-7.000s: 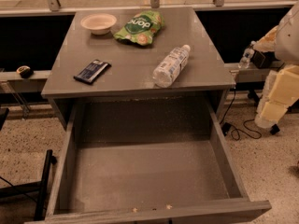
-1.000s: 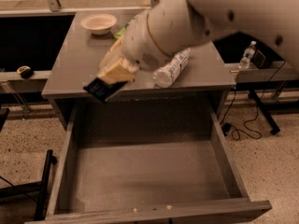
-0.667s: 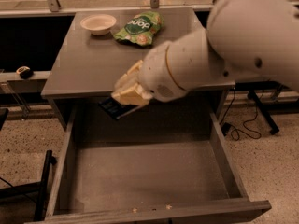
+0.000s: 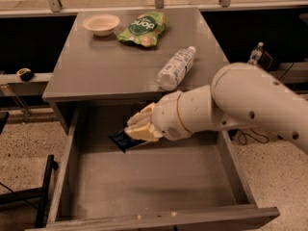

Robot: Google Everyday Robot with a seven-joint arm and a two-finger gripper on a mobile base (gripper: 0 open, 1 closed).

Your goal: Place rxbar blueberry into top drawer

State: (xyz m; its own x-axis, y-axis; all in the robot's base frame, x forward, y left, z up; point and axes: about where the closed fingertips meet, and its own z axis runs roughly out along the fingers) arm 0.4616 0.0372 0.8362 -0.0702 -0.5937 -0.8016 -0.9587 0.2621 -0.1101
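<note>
At the far left, at 9 o'clock from the table (image 4: pixel 91 73), a small dark round object (image 4: pixel 24 73) sits on a side ledge. On the tabletop's 11 o'clock corner stands one pale bowl (image 4: pixel 101 24).

Below the table's front edge the top drawer (image 4: pixel 159 219) is pulled fully open, showing its grey floor and sides. One rxbar blueberry (image 4: pixel 121 140) hangs in the air over the rear left part of the drawer, just under the table's front edge. It does not touch the floor. It is a flat, dark navy wrapper with faint pale marks. Its free end points toward about 8 o'clock, and its long axis seems to run from 8 to 2 o'clock. The other end is hidden by the fingers.

The gripper (image 4: pixel 132 132) is at 2 o'clock from that free end, its cream fingers (image 4: pixel 140 123) pinched onto the bar.

At 12 o'clock on the tabletop lies one green chip bag (image 4: pixel 143 29). At 4 o'clock from the bag, one clear water bottle (image 4: pixel 176 67) lies on its side with its cap toward 1 o'clock. The single white arm (image 4: pixel 240 105) comes in from 3 o'clock across the drawer's right side. A second, smaller bottle (image 4: pixel 255 53) stands upright beyond the table's right edge, making two bottles.
</note>
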